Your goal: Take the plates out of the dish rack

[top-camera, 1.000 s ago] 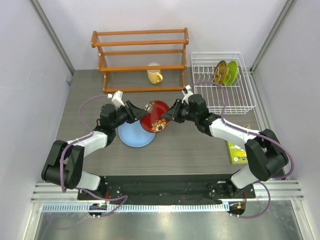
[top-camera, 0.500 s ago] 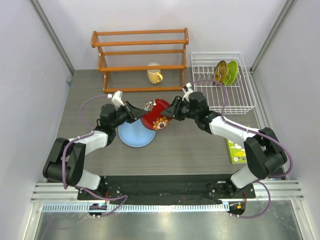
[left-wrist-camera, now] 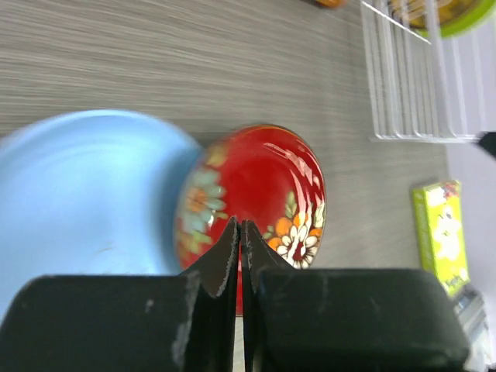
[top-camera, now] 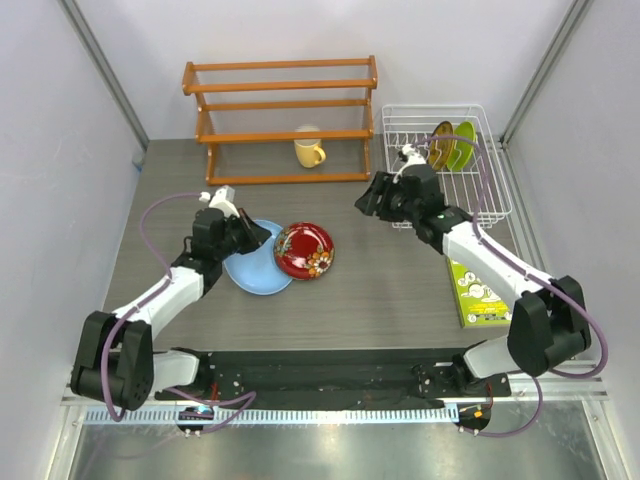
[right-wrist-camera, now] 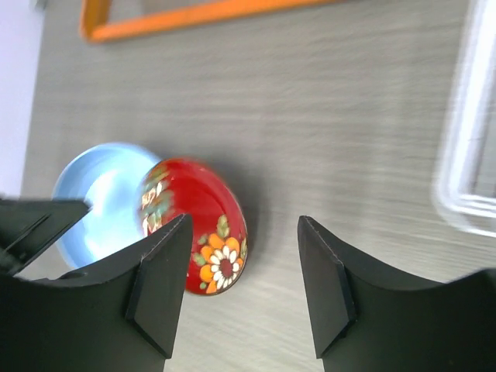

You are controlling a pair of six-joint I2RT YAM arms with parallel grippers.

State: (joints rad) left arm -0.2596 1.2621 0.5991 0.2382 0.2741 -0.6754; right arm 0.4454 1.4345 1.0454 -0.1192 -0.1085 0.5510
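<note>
The dark red flowered plate [top-camera: 305,250] lies on the table with its left edge over the rim of the light blue plate [top-camera: 252,268]. Both show in the left wrist view, red [left-wrist-camera: 267,182] and blue [left-wrist-camera: 85,201], and in the right wrist view, red [right-wrist-camera: 203,221] and blue [right-wrist-camera: 101,190]. My left gripper [top-camera: 263,236] is shut and empty, its tips [left-wrist-camera: 239,226] just short of the red plate. My right gripper [top-camera: 368,198] is open and empty [right-wrist-camera: 244,236], beside the white dish rack [top-camera: 470,210]. The yellow-brown plate [top-camera: 440,143] and the lime green plate [top-camera: 463,145] stand in the rack.
A yellow mug [top-camera: 308,151] stands on the orange slatted shelf [top-camera: 280,100] at the back. A green box [top-camera: 478,295] lies near the right edge, in front of the rack; it also shows in the left wrist view [left-wrist-camera: 442,232].
My right gripper let go of the red plate and drew back right toward the rack. The plate went from tilted in the air to lying down. My left gripper pulled back left.
</note>
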